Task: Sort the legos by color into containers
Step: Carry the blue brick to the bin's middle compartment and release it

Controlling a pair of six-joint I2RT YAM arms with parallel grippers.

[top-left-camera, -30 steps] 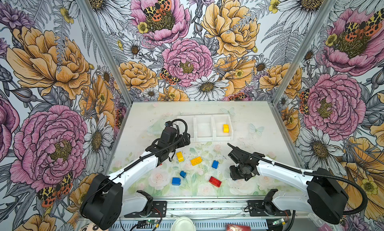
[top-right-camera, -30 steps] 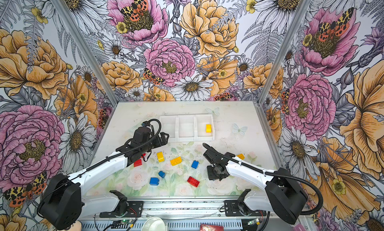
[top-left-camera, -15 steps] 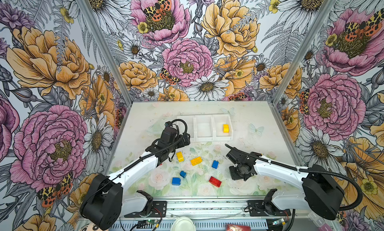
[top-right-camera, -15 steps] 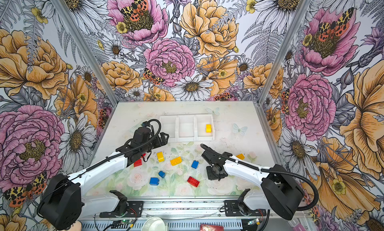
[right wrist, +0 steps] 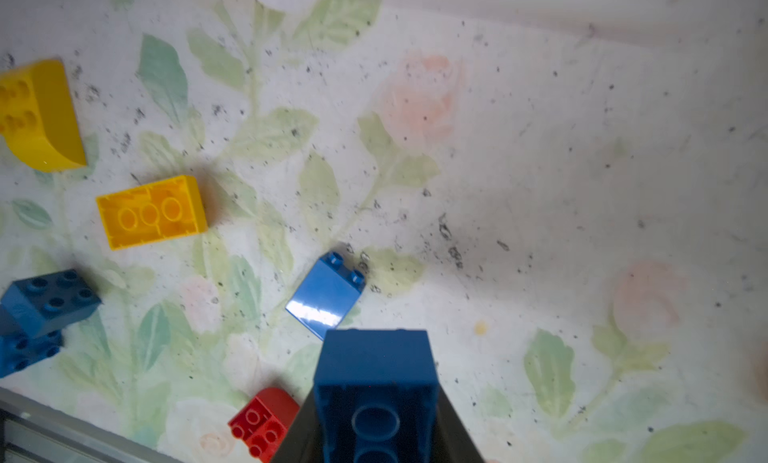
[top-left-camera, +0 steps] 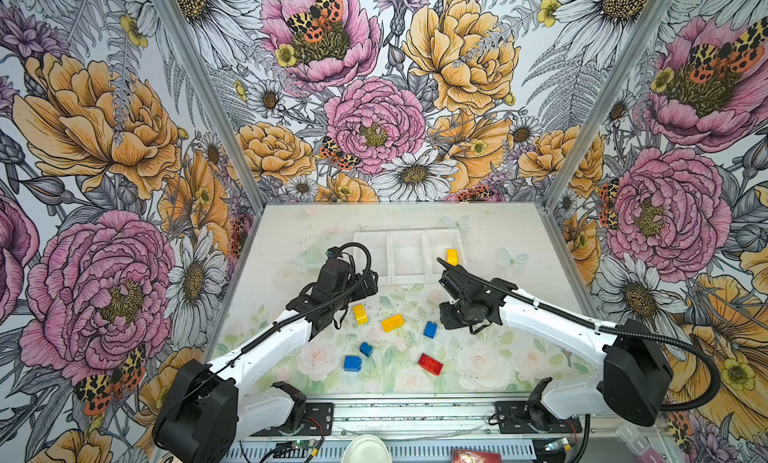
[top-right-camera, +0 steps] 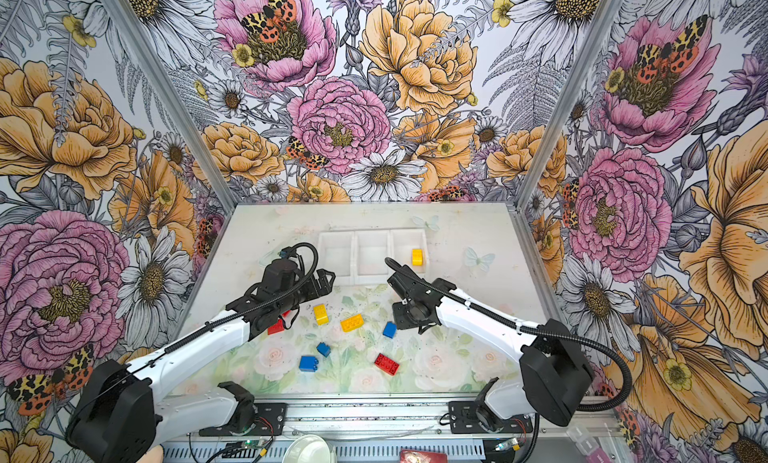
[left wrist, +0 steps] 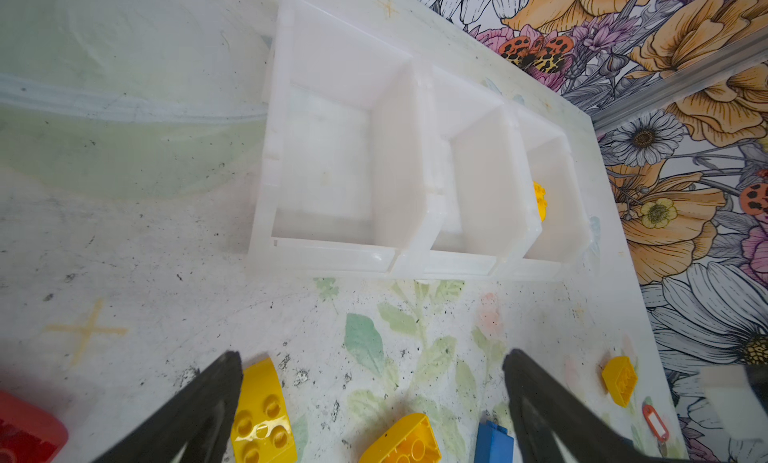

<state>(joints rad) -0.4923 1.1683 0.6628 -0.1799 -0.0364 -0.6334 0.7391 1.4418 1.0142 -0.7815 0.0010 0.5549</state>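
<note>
Legos (top-left-camera: pixel 392 322) scattered, blue lego (right wrist: pixel 374 357) pinched in right claw (right wrist: pixel 376 398); left claw (left wrist: pixel 372 369) spread near containers' (left wrist: pixel 332 251) front edge.

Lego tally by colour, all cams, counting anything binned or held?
Yellow legos: 4
Blue legos: 4, one held in the right pincer
Red legos: 2
Total: 10

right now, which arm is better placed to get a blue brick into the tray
Right. The right gripper is shut on a blue brick, just in front of the tray. The left gripper is open and empty, beside a yellow brick.
</note>
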